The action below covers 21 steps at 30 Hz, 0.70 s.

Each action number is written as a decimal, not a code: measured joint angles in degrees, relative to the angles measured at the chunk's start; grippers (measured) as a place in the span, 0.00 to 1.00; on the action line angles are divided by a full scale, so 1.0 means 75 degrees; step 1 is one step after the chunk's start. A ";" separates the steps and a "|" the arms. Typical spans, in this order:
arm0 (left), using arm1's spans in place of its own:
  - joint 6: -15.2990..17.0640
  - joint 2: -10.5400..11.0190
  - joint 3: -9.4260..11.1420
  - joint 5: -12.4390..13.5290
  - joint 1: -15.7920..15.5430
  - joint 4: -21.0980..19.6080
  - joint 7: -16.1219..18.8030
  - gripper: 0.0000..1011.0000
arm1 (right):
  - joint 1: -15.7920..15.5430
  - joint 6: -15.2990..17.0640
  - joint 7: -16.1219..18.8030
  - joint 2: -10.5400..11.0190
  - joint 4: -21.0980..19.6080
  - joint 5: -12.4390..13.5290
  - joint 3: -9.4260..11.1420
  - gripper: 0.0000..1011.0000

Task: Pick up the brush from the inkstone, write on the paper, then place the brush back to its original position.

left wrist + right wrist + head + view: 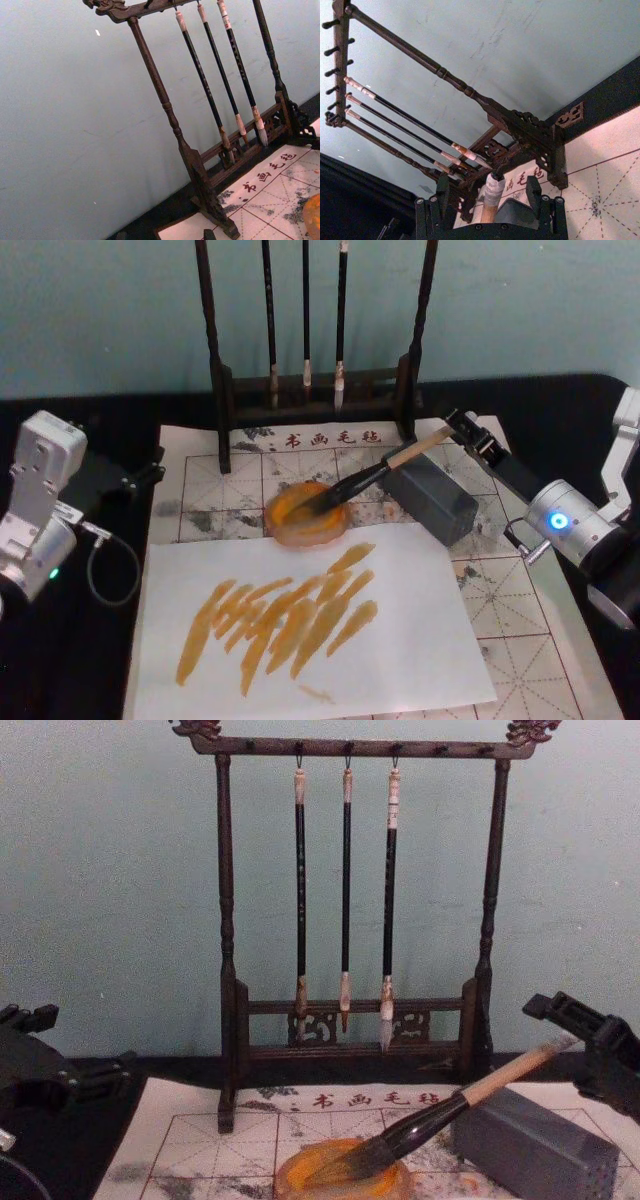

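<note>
Pale wood and black, the brush [370, 478] lies at a slant. Its dark bristles sit in the orange dish of the inkstone [285, 532], and its handle rests across a grey block [440, 505]. The right gripper [465, 430] is at the handle's white-wrapped end. Its fingers [534, 195] are spread, one on each side of the handle with a gap on both sides, holding nothing.

In front of the inkstone lies a plain white sheet [400, 640] marked with many orange strokes. It lies on the gridded paper [520, 630], which has red characters along its far edge. Judging from where the brush lies, the writing is still to come and the brush has yet to be picked up. What comes next is for the right gripper to close on the handle and pick the brush up.

Just behind the brush stands a dark brush rack [215, 360] with three thin brushes [345, 890] hanging from it, so the right arm has little room on that side. The left gripper [145, 478] is parked at the paper's left edge, over the black surface [70, 670].
</note>
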 joint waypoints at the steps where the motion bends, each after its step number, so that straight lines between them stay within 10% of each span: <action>1: 0.0000 0.0000 0.0000 0.0000 0.0000 0.0000 0.0000 0.99 | 0.0000 0.0000 0.0000 0.0000 0.0000 0.0000 0.0000 0.99; 21: 0.0000 0.0000 0.0000 0.0000 0.0000 0.0000 0.0000 0.99 | 0.0000 0.0000 0.0000 0.0000 0.0000 -0.0005 0.0000 0.45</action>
